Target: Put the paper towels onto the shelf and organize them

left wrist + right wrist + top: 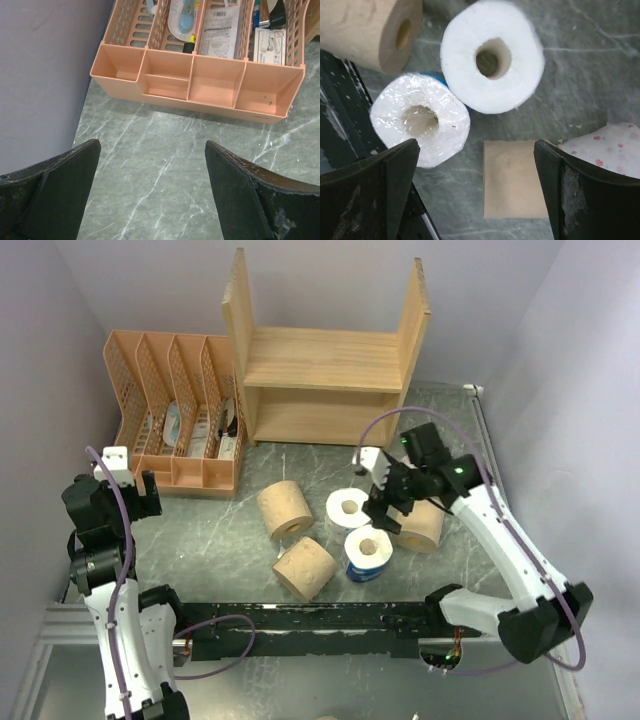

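The wooden shelf (320, 360) stands at the back, both tiers bare. Five paper towel rolls show on the table in the top view: two tan (285, 508) (305, 568), a white one (348, 507), a blue-wrapped one (368, 553), and a third tan one (422, 527). My right gripper (385, 502) hangs open well above the table near the third tan roll (512, 177), with nothing between its fingers. In the right wrist view the wrapped roll (420, 120) and white roll (492, 55) stand upright, and a printed white roll (615, 147) shows behind the right finger. My left gripper (152, 145) is open and empty.
An orange lattice file organizer (175, 415) with papers and small items stands left of the shelf; its front trays (200, 85) lie just ahead of my left gripper. Grey walls close in on both sides. A black rail (320, 625) runs along the near edge.
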Motion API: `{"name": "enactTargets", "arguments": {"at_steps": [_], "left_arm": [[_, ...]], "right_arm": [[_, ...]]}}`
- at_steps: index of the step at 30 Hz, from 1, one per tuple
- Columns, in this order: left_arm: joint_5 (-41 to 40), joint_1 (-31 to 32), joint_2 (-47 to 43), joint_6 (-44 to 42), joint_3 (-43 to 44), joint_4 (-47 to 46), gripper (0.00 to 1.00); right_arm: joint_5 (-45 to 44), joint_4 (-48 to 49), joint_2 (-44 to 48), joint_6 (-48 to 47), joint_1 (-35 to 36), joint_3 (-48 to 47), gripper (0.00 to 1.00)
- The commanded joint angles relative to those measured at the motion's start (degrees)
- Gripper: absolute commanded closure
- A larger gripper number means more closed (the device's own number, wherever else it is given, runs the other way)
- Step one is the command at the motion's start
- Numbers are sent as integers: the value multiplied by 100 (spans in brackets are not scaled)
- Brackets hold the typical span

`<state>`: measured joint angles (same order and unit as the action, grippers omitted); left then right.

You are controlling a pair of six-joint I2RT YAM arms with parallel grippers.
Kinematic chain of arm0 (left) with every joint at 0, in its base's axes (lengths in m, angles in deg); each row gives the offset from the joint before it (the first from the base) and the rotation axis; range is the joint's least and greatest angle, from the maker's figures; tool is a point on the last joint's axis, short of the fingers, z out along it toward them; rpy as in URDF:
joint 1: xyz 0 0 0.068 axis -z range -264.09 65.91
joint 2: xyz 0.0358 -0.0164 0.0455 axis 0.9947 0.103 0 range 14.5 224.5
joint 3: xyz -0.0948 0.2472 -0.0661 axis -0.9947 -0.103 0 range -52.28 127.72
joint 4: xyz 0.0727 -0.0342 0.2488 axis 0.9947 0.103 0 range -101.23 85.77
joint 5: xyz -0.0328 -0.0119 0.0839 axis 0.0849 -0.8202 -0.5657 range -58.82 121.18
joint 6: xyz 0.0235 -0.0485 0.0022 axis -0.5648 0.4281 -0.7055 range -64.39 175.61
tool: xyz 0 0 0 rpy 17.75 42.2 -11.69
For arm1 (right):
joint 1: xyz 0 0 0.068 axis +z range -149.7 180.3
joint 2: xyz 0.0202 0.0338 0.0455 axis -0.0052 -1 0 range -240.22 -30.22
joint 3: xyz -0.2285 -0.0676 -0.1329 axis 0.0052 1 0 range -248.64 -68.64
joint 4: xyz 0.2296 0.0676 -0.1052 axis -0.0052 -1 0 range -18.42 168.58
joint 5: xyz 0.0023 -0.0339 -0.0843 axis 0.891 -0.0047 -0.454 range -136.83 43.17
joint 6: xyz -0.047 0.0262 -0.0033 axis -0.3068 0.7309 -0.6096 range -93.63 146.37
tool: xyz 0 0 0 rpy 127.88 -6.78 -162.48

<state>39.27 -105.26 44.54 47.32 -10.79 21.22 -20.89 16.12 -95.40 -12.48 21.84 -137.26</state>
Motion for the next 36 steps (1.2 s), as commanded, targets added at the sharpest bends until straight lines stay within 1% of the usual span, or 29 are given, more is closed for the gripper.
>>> {"name": "enactTargets", "arguments": {"at_steps": [1, 3, 4, 9, 11, 13, 15, 18, 24, 27, 31, 36], "left_arm": [[-134, -16, 160, 69, 114, -31, 2], [-109, -17, 99, 65, 72, -82, 2], [-107, -11, 72, 65, 70, -73, 3], [-188, -19, 24, 91, 54, -91, 3], [-214, -20, 39, 104, 67, -97, 3], [-236, -26, 64, 117, 68, -98, 3], [-252, -31, 93, 126, 77, -98, 3], [-266, -29, 130, 135, 73, -99, 3], [-266, -34, 139, 136, 79, -106, 4], [-227, -30, 170, 118, 87, -98, 4], [-220, -28, 250, 109, 102, -90, 4], [-222, -30, 258, 118, 102, -89, 4]], "right_arm": [[-1463, 269, -620, 247, 1001, 207, 0], [-2031, 562, -769, 332, 1668, 371, 0], [-2139, 701, -810, 348, 1882, 361, 0], [-2558, 1647, -869, 379, 2320, 281, 3], [-2658, 1729, -1027, 433, 2621, 195, 5], [-2708, 1741, -1251, 555, 2803, 92, 11], [-2733, 1787, -1470, 642, 2889, 73, 18], [-2807, 1952, -1618, 676, 2936, 200, 24], [-3017, 2263, -1571, 681, 2935, 509, 27], [-3119, 2205, -1562, 727, 2938, 541, 31], [-3086, 2140, -1584, 797, 2935, 611, 39], [-3108, 2151, -1641, 859, 2935, 698, 52]]}}
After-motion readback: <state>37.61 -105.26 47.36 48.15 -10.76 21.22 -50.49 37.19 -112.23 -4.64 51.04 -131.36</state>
